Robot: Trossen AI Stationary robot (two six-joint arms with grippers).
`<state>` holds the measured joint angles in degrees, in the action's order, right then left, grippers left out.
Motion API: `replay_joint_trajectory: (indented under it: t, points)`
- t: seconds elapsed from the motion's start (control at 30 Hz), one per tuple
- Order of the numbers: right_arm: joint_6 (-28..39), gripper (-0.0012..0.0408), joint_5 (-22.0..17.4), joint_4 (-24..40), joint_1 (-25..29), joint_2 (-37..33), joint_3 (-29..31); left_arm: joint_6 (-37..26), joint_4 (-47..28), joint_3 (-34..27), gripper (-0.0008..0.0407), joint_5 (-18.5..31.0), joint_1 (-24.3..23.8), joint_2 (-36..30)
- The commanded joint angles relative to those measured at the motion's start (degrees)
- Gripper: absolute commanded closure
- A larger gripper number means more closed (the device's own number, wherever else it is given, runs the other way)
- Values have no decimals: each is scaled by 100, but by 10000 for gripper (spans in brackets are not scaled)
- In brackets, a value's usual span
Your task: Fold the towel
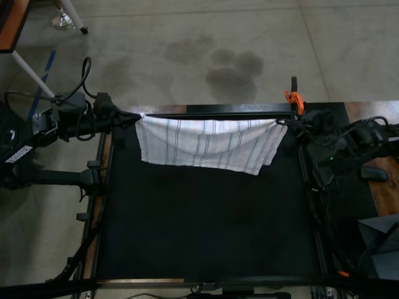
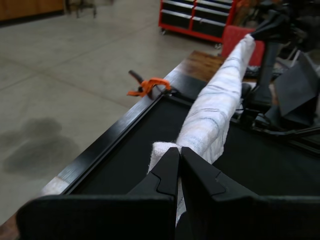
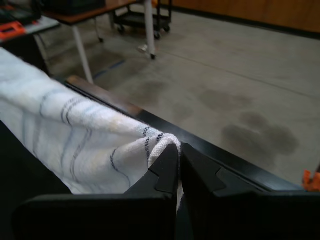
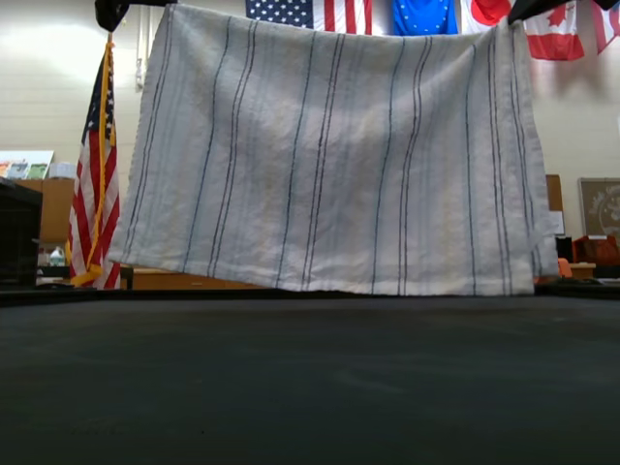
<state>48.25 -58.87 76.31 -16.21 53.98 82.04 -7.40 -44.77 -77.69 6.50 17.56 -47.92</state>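
Towel (image 1: 209, 144) hangs as a single sheet, stretched between the two grippers along the far edge of the black work surface (image 1: 206, 230). Its long axis runs side to side across the top view, parallel to that far edge, and the cloth drops from the held top edge so that in the exterior view (image 4: 334, 155) it faces the camera broadside, its thin dark stripes running up and down. The bottom hem hangs just above the black mat in that view, apparently not resting on it. The top edge sags slightly in the middle in the top view.

One towel is present, and two grippers hold it, one at each upper corner. The left gripper (image 2: 179, 152) has its fingers pressed together, pinching a bunched corner of the cloth; from its wrist view the towel runs away as a twisted band toward the other arm. The right gripper (image 3: 179, 150) likewise has its fingers closed on a corner, the hem folded over just at the fingertips. In the top view the left gripper (image 1: 134, 116) sits at the left corner and the right gripper (image 1: 288, 124) at the right corner.

One orange clamp (image 1: 293, 98) is fixed on the far rail of the table, near the right gripper.
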Motion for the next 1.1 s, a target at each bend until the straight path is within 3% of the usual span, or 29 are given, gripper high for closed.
replay_joint_trajectory:
  t: [0.0,0.23,0.4,0.57,0.8,1.07]
  points:
    - [-221,396,59,-184,-2,-101,-11,9,343,280,399,-4,-98,164]
    - [-1021,397,645,-977,-2,-435,-354,28,1207,1270,399,-70,-345,748]
    - [-1340,396,813,-1576,-2,-752,-914,-35,1860,1832,399,-68,-568,1049]
    - [-1449,396,861,-2074,-2,-1128,-1526,-140,1980,2194,399,-63,-623,1154]
    - [-1451,396,828,-2124,107,-1600,-1941,-129,2146,2345,399,-59,-702,1224]
    - [-1576,396,833,-2124,138,-2192,-2000,-140,2028,2404,399,111,-702,1764]
